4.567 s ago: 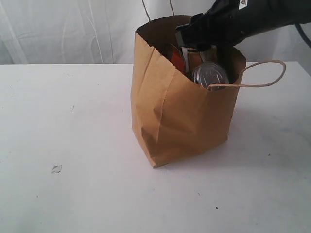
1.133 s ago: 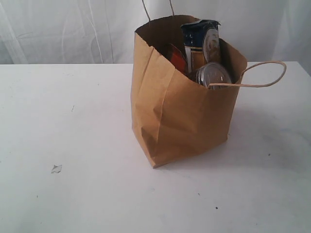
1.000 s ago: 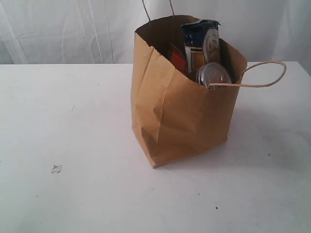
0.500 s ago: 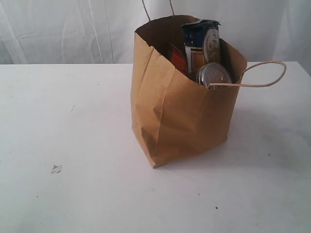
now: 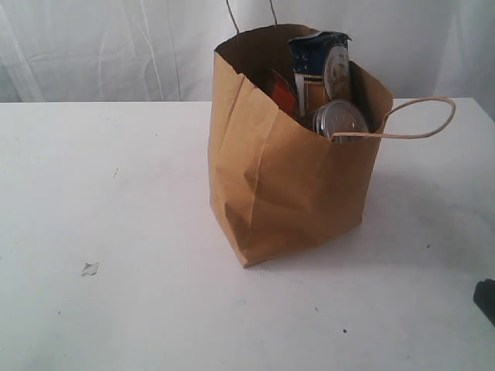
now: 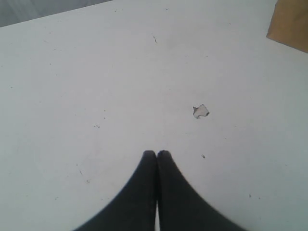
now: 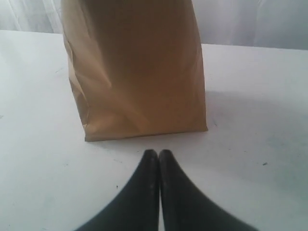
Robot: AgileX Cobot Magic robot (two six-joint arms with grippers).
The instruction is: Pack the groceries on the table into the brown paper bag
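Note:
The brown paper bag (image 5: pixel 286 178) stands upright on the white table (image 5: pixel 116 201), its rim open. Groceries show above the rim: a small blue carton (image 5: pixel 319 66), a silver pull-tab can (image 5: pixel 339 120) and something orange (image 5: pixel 280 91). The rest of the groceries are hidden inside. My right gripper (image 7: pixel 159 153) is shut and empty, well above the table and back from the brown paper bag (image 7: pixel 134 72); a dark bit of that arm (image 5: pixel 487 297) shows at the right edge. My left gripper (image 6: pixel 157 154) is shut and empty above bare table, far from the bag's corner (image 6: pixel 291 26).
A small white crumb (image 5: pixel 90 268) lies on the table front left, also the crumb (image 6: pixel 200 111) near my left gripper. One bag handle (image 5: pixel 421 116) loops out to the right. A white curtain (image 5: pixel 93 46) hangs behind the table.
A dark piece of the right arm has come into the exterior view at the lower right edge. The bag and its contents have not moved.

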